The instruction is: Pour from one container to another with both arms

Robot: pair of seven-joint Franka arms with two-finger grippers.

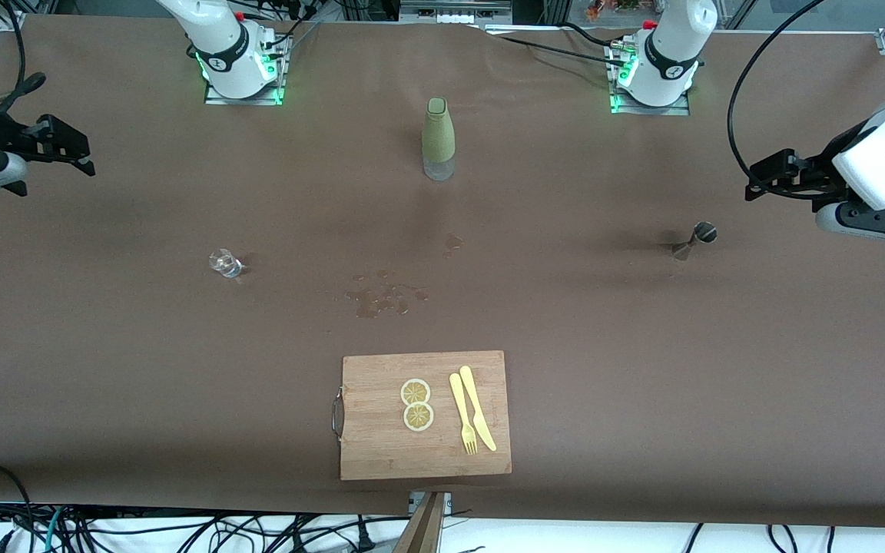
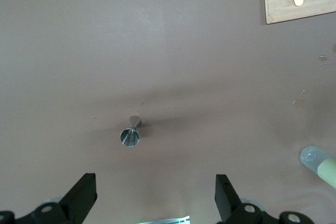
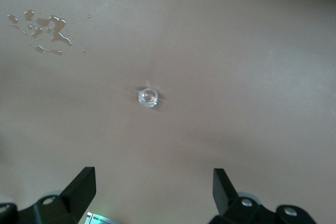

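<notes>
The tiny clear glass cup [image 1: 225,263] stands on the brown table toward the right arm's end; in the right wrist view the cup [image 3: 148,97] lies ahead of the fingers. The metal jigger [image 1: 694,240] stands upright toward the left arm's end, and the left wrist view looks into the open cone of the jigger [image 2: 131,132]. My right gripper [image 1: 80,153] [image 3: 154,192] hangs open and empty over its end of the table. Over the other end, my left gripper [image 1: 757,181] [image 2: 156,198] hangs open and empty too.
A tall green-sleeved bottle [image 1: 439,138] [image 2: 320,163] stands mid-table near the bases. Spilled drops [image 1: 385,296] [image 3: 44,27] wet the middle. A wooden cutting board [image 1: 381,445] [image 2: 278,3] with lemon slices, a yellow fork and knife lies nearest the front camera.
</notes>
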